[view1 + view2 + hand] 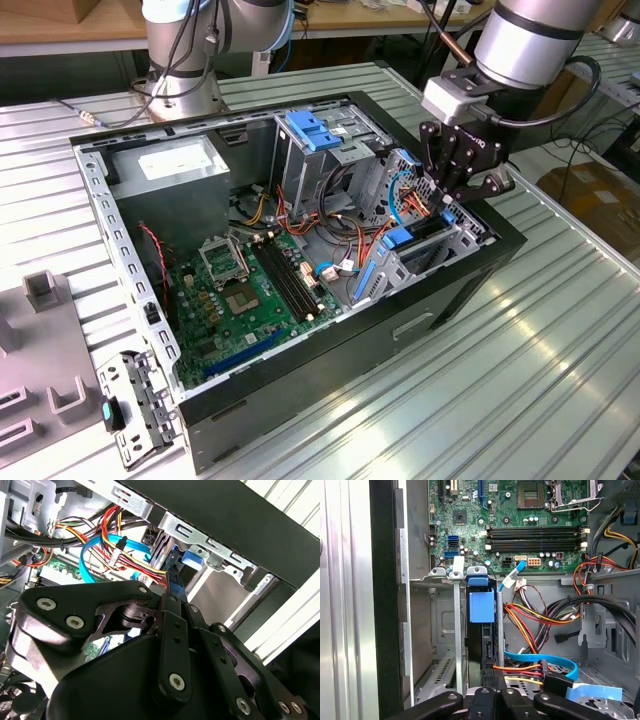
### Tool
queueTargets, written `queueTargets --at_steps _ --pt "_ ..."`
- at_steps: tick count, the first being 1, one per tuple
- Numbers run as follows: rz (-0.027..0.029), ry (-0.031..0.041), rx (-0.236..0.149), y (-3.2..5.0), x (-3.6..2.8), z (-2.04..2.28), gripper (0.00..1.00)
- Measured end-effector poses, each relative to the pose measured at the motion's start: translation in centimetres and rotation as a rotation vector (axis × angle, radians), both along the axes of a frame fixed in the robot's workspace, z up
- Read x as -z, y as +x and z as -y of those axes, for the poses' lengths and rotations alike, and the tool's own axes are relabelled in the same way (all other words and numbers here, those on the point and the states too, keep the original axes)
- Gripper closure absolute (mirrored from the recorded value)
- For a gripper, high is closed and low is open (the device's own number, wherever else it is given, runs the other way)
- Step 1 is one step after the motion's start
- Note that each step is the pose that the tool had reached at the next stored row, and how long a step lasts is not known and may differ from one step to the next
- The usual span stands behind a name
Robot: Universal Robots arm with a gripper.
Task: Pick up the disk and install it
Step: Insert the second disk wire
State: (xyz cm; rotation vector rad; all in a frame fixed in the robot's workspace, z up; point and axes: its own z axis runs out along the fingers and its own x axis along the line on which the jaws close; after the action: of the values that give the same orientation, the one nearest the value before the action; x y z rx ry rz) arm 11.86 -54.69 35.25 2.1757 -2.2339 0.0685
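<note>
The disk [481,630] stands on edge in the narrow drive bay [456,630] at the front corner of the open computer case [330,350]. Its blue rail tab [399,238] faces the motherboard. My gripper [447,203] hangs over that bay at the exterior view's right, and in both wrist views its black fingers [175,625] are drawn close together on the disk's near edge. In the second wrist view a strip of blue rail [175,587] shows just past the fingertips. My gripper [491,694] hides the near end of the disk.
Orange, red and yellow cables and a blue data cable [545,662] run right beside the bay. The motherboard [250,290], grey power supply [175,165] and a blue latch [315,130] fill the case. A second arm's base [185,90] stands behind; grey fixtures [45,290] lie left.
</note>
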Motion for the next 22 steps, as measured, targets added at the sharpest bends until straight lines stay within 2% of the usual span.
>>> queueTargets --at_steps 5,10,17,22 --pt "0.0000 0.0000 0.000 0.00 -0.03 0.00 0.89" --pt "0.0000 -0.0001 0.000 -0.35 -0.03 0.00 0.89" --pt "0.0000 0.0003 0.000 -1.62 -0.03 0.00 0.89" --pt "0.0000 0.0002 0.000 -1.99 -0.03 0.00 0.89"
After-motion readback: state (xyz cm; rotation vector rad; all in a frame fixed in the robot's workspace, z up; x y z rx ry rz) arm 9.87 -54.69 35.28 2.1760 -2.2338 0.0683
